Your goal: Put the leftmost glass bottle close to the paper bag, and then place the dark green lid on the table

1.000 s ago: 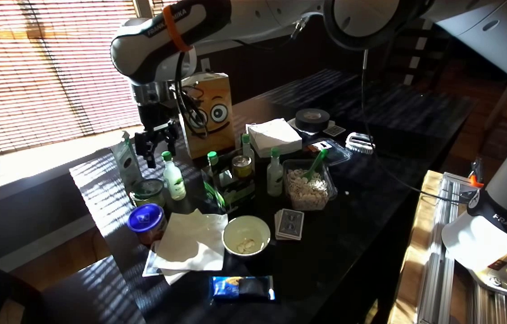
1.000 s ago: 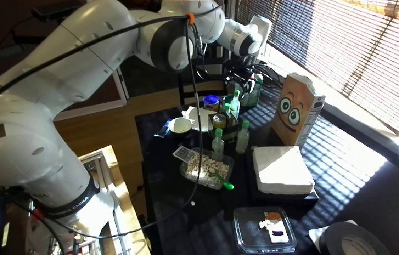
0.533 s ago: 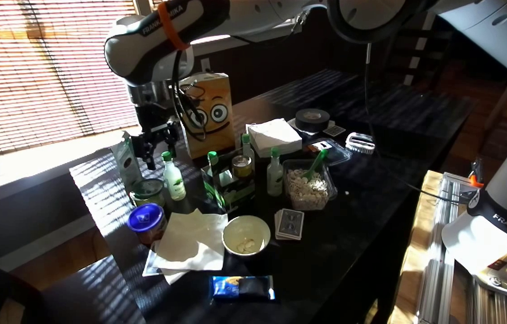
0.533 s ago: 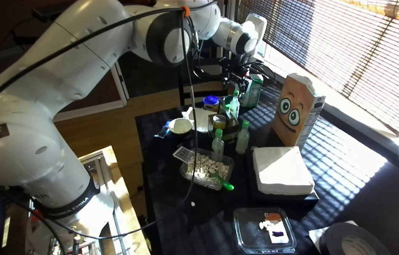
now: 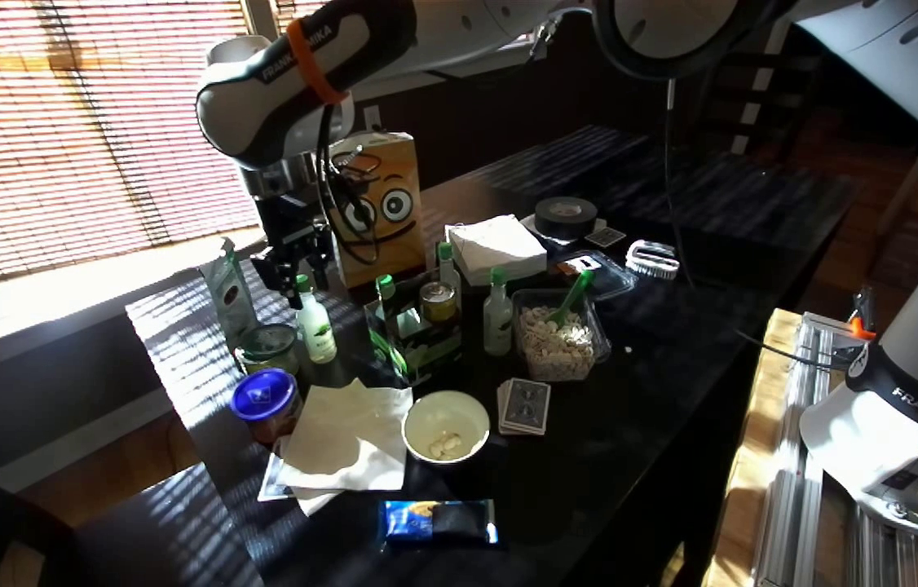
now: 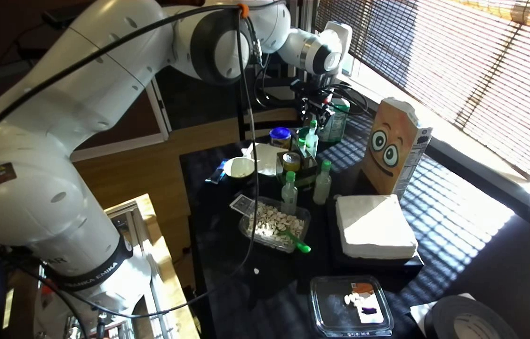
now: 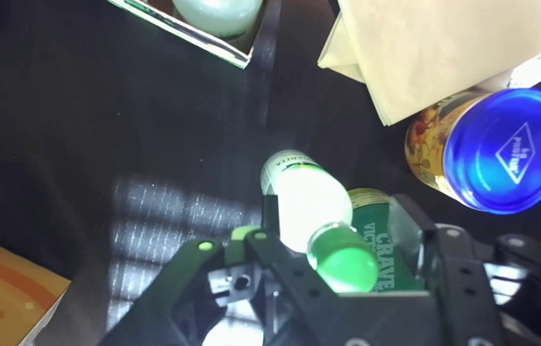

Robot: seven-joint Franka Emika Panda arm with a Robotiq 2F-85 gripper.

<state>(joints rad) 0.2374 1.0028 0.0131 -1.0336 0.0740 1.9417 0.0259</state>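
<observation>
The leftmost glass bottle (image 5: 317,330), pale with a bright green cap, stands upright on the dark table (image 5: 589,456). It also shows in the exterior view (image 6: 311,140) and the wrist view (image 7: 313,202). My gripper (image 5: 309,291) is open just above it. In the wrist view (image 7: 338,211) the fingers stand apart with the cap and neck between them, the left finger closer. The dark green lid (image 7: 388,240) sits on a tin (image 5: 275,359) beside the bottle. The paper bag (image 5: 395,220) with the cartoon face stands behind, partly covered by cables; it also shows in an exterior view (image 6: 389,146).
A silvery-green pouch (image 5: 229,289) stands behind the tin. A blue-lidded can (image 5: 263,399) and napkins (image 5: 345,440) lie in front. A bottle carrier (image 5: 418,346) with a green-capped bottle (image 5: 385,295) and a small can (image 5: 438,302) stands right of the bottle.
My gripper first drifted slightly left in an exterior view, then came down and right, so its fingers are now lower, around the bottle's cap. The table objects have not moved.
</observation>
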